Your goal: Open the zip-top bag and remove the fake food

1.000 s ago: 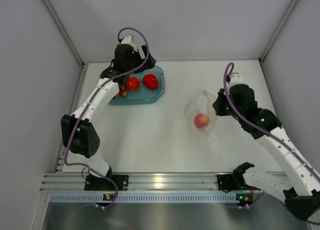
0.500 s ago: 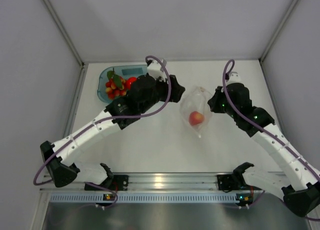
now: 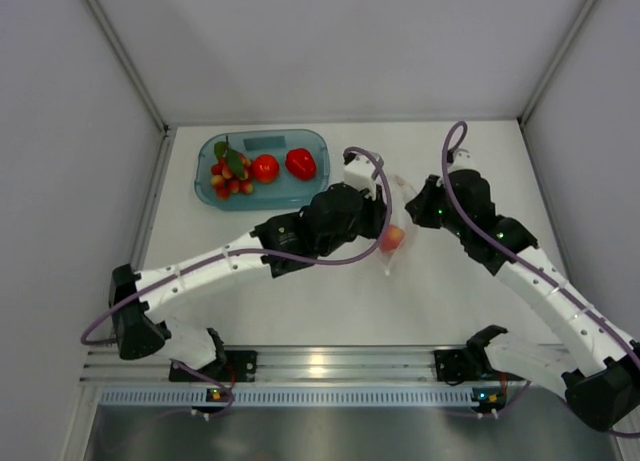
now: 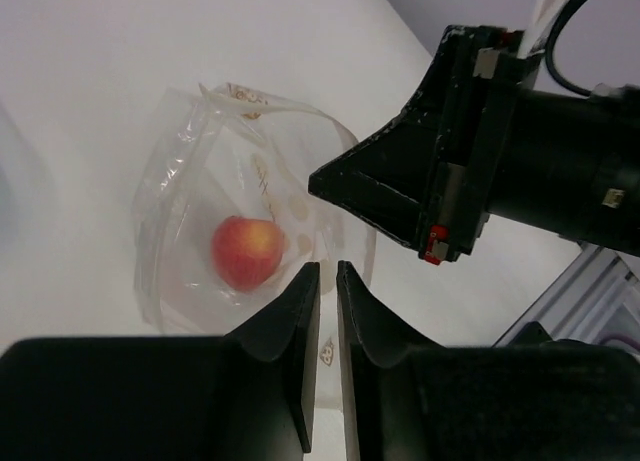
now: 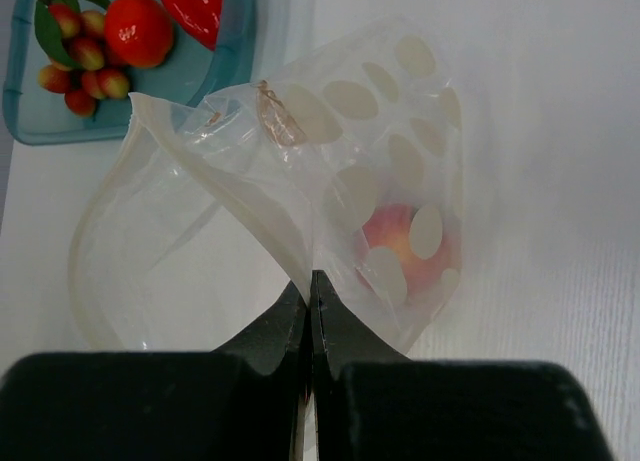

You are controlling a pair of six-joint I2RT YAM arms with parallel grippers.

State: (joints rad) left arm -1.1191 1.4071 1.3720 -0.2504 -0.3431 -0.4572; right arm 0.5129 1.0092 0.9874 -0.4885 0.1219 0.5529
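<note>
Teal tray (image 3: 312,186): translucent plastic, at the far left of the white table (image 3: 300,301), well apart from both grippers.
Berry cluster (image 3: 228,171): red berries with green leaves, lying at the tray's left end.
Tomato (image 3: 265,167): round and red, in the middle of the tray, just beside the berries.
Bell pepper (image 3: 301,162): red, in the tray's right part, close to the tomato.
Left arm: stretched from the near left corner across to the middle of the table, with its wrist over the bag's left side.
Left gripper (image 4: 327,271): its fingers (image 4: 300,321) are drawn nearly together with only a thin slit between them and nothing in it. It points mostly sideways toward the bag, just beside the peach.
Zip-top bag (image 5: 350,151): clear plastic with white dots, right of centre on the table and between the two grippers. Its mouth gapes wide toward the tray, and one lip is pulled up into a fold.
Peach (image 4: 247,251): pink and yellow, the only piece inside the bag, sitting low in it against the dotted wall.
Right gripper (image 5: 310,279): clamped tight on the folded lip of the bag, fingers pressed flat together over the plastic.
Right arm: reaching in from the near right, with its black wrist close to the left gripper across the bag.
</note>
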